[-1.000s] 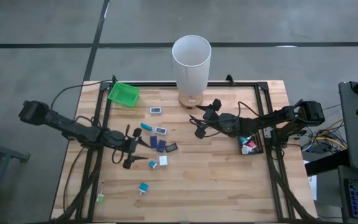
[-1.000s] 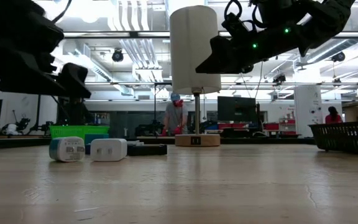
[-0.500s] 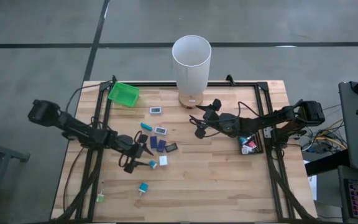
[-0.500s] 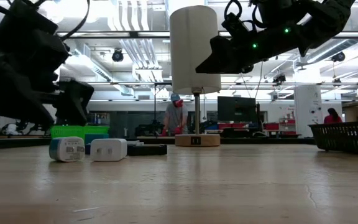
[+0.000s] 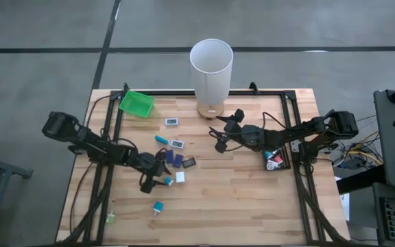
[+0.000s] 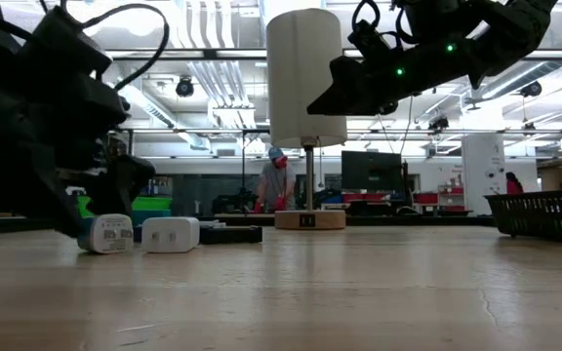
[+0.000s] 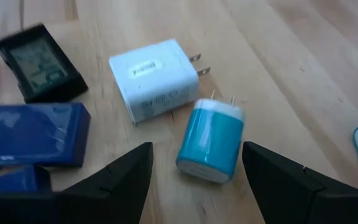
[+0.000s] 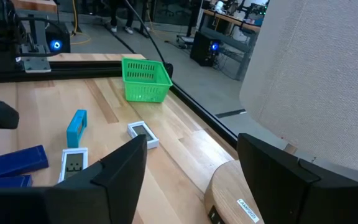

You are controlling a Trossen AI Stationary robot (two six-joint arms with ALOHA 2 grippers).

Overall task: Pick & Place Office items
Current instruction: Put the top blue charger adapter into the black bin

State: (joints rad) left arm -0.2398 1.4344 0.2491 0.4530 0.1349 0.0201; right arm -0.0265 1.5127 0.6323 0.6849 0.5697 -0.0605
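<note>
The office items lie scattered left of the table's middle. In the left wrist view I see a teal plug (image 7: 211,140), a white charger (image 7: 154,79), a small black piece (image 7: 39,62) and a dark blue rectangle (image 7: 30,135), all lying flat on the wood. My left gripper (image 7: 196,152) is open and low, one finger on each side of the teal plug (image 5: 168,180), with a gap on both sides. My right gripper (image 5: 219,132) hangs open in the air near the base of the white cylinder (image 5: 211,68), with nothing between its fingers (image 8: 123,168).
A green tray (image 5: 136,103) stands at the far left corner. A black tray (image 5: 277,162) holding some pieces sits at the right edge. More small pieces lie toward the far side (image 5: 172,121) and the near left (image 5: 158,206). The right half of the wood is bare.
My left gripper has moved down, tipping further downward, until its open fingers stand around the teal plug. The gap between its fingers looks the same. The pieces on the table have stayed where they were.
</note>
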